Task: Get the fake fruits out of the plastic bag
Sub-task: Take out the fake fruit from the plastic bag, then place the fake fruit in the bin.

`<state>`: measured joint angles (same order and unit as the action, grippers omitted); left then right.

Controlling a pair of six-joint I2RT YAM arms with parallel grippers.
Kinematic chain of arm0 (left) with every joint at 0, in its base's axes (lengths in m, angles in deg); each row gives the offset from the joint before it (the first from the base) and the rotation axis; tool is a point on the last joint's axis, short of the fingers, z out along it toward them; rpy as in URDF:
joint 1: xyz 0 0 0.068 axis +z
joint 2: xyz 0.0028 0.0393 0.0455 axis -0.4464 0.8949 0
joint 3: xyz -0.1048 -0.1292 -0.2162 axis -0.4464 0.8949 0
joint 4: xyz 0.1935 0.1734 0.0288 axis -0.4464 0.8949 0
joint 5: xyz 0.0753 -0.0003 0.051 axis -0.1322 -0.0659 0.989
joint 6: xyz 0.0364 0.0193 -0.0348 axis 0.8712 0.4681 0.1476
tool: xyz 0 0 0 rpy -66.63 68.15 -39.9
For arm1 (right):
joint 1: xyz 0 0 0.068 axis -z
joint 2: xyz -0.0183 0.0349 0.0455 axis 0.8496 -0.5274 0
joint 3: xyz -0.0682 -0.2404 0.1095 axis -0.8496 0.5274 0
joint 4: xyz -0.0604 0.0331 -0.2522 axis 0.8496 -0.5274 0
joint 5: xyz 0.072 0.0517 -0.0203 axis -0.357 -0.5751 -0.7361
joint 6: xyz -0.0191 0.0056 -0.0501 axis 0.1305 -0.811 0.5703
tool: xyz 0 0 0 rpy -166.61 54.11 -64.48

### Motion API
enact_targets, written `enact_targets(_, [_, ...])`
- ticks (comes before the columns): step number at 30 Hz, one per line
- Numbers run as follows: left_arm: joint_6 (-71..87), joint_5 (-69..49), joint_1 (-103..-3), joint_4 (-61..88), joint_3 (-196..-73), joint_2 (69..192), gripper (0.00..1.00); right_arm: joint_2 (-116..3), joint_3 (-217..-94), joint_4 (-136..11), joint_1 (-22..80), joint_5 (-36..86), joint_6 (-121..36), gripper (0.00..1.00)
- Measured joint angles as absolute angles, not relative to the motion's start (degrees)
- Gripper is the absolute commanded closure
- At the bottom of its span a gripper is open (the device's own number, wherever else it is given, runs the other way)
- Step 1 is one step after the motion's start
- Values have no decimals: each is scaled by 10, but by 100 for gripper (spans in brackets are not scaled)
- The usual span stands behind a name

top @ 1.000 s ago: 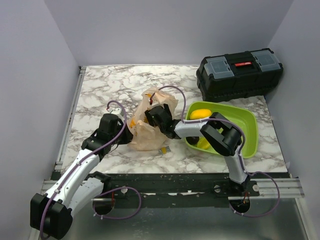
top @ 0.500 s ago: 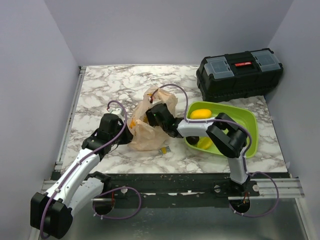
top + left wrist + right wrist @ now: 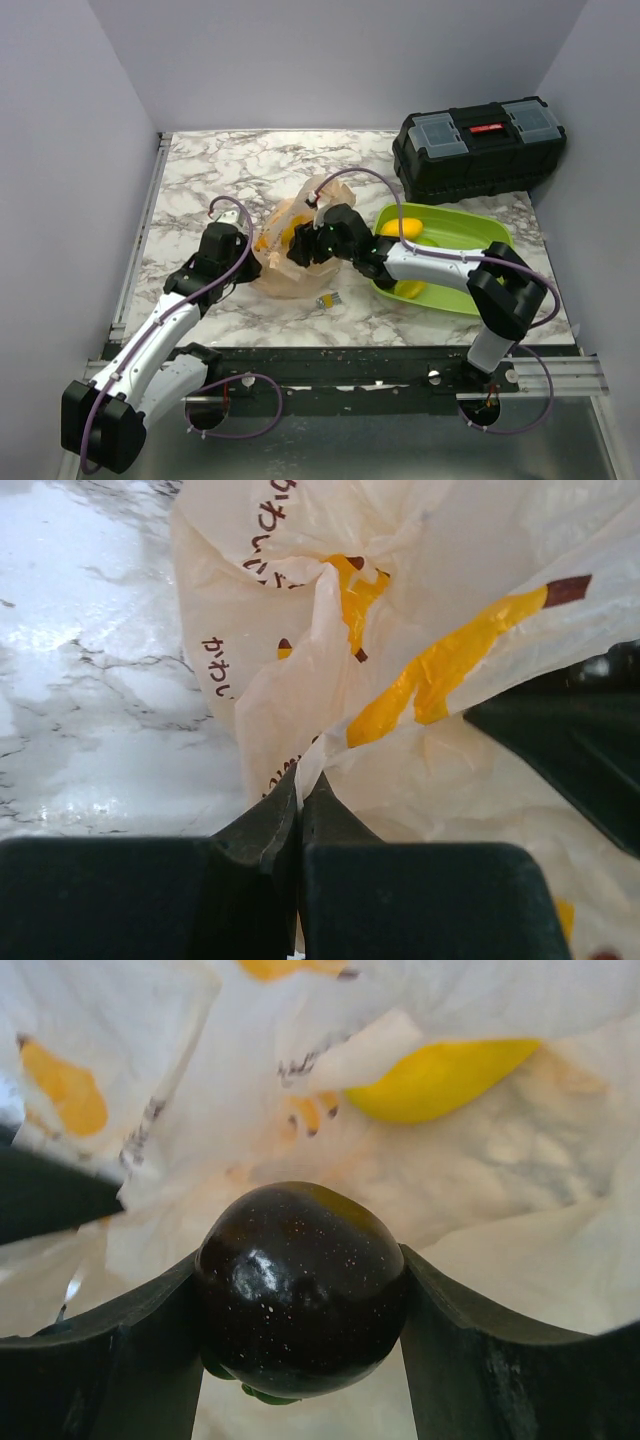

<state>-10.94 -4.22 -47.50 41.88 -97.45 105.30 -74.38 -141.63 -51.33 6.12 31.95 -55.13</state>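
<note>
- Pinching a fold of the plastic bag (image 3: 330, 630), the left gripper (image 3: 300, 805) is pressing its jaws tightly together on the thin film at the bag's left side.
- The bag is lying crumpled around the middle of the worktop (image 3: 200, 180), a little nearer the near edge than the far one.
- The right gripper (image 3: 300, 1280) is reaching into the bag from its right side and is clamping a dark purple-black fruit (image 3: 300, 1250) between its two fingers, which are parting only as wide as the fruit.
- That dark fruit is sitting inside the bag, with film showing all around it. A sliver of green is peeking out just beneath it, too little to tell what it is.
- A yellow fruit (image 3: 435, 1078) is lying deeper in the bag, beyond the dark one, with film partly veiling it.
- A lime-green tray (image 3: 480, 302) is sitting toward the right edge of the worktop, just beside the bag. It is holding an oval yellow fruit (image 3: 402, 228) at its far end and another yellow piece (image 3: 410, 289) near its front wall, which the right arm is partly hiding.
- A small yellow-and-grey clip (image 3: 329, 299) is lying on the worktop just in front of the bag, toward the near edge.
- A black toolbox (image 3: 480, 145) is standing at the far right corner.
</note>
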Motion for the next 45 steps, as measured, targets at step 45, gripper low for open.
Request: enact_targets(45, [-101, 125, -475, 459, -1037, 1042, 99, -615, -1278, -330, 61, -135, -731, 92])
